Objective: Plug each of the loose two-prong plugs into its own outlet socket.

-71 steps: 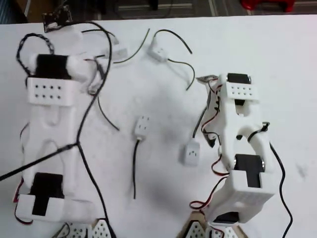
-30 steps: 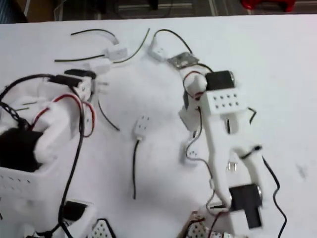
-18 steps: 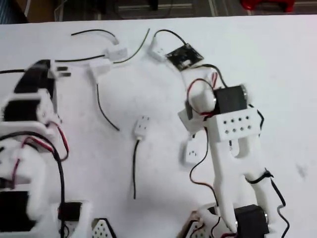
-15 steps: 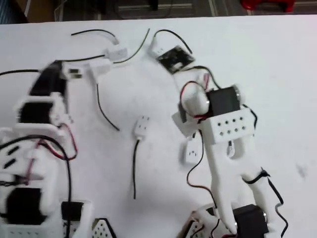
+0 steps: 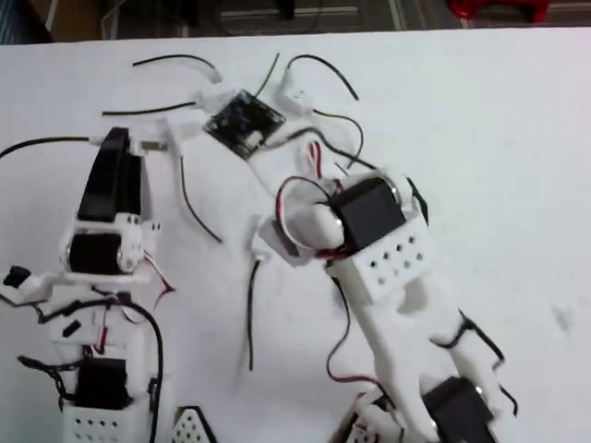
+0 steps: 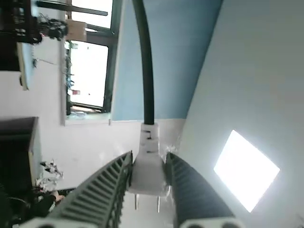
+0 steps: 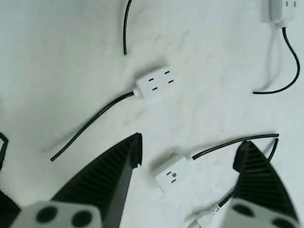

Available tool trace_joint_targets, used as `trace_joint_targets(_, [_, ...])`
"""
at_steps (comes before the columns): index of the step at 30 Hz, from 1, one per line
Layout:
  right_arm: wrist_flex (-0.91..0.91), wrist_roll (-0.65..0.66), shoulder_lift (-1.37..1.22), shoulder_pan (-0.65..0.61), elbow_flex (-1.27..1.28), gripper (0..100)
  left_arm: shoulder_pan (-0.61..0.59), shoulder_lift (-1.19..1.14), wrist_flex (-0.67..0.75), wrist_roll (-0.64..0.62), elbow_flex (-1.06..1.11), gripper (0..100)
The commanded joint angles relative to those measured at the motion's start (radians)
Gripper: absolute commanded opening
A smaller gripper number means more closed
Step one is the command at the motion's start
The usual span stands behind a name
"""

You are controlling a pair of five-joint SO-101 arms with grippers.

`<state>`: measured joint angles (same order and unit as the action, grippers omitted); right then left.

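My left gripper (image 6: 148, 159) is shut on a white two-prong plug (image 6: 147, 173) whose black cord runs away from it. In the high view that left gripper (image 5: 129, 144) sits at the back left, the plug's prongs close to a white connector (image 5: 185, 127) on the table. My right gripper (image 7: 190, 142) hangs open above the table with nothing between its fingers. Under it lie a two-outlet socket (image 7: 154, 83) on a black cord and a smaller socket (image 7: 172, 173). The right arm (image 5: 374, 235) slants across the table's middle.
More white connectors on black cords lie at the back: one (image 5: 294, 94) near the middle, one (image 5: 214, 96) to its left. A long cord (image 5: 251, 314) runs toward the front. Another socket (image 7: 282, 9) lies at the right wrist view's edge.
Both arms have moved. The left arm now stretches to the back left with the plug. The right arm has swung left over the middle, covering the sockets there.
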<state>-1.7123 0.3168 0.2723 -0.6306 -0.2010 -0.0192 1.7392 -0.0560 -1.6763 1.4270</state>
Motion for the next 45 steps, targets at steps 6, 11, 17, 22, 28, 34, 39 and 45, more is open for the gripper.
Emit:
trace_joint_targets(6, [-0.008, -0.048, -0.194, -0.139, -0.344, 30.8, 0.104, 0.081, 0.031, 0.104, 0.046, 3])
trace_joint_targets(11, [-0.010, -0.054, -0.211, -0.162, -0.397, 30.8, 0.097, 0.079, 0.032, 0.109, 0.044, 3])
trace_joint_targets(17, [-0.008, -0.051, -0.266, -0.151, -0.466, 30.7, 0.101, 0.079, 0.032, 0.109, 0.046, 3])
trace_joint_targets(22, [-0.008, -0.049, -0.352, -0.139, -0.598, 30.7, 0.104, 0.079, 0.028, 0.109, 0.046, 3])
trace_joint_targets(28, [-0.007, -0.049, -0.435, -0.114, -0.712, 30.7, 0.105, 0.081, 0.026, 0.110, 0.048, 3])
trace_joint_targets(34, [-0.007, -0.048, -0.529, -0.039, -0.867, 30.7, 0.137, 0.081, 0.025, 0.110, 0.058, 3])
trace_joint_targets(39, [-0.007, -0.052, -0.565, -0.035, -0.970, 30.7, 0.232, 0.081, 0.031, 0.141, 0.098, 3])
trace_joint_targets(45, [-0.007, -0.049, -0.564, -0.025, -1.057, 30.7, 0.271, 0.081, 0.031, 0.219, 0.101, 3])
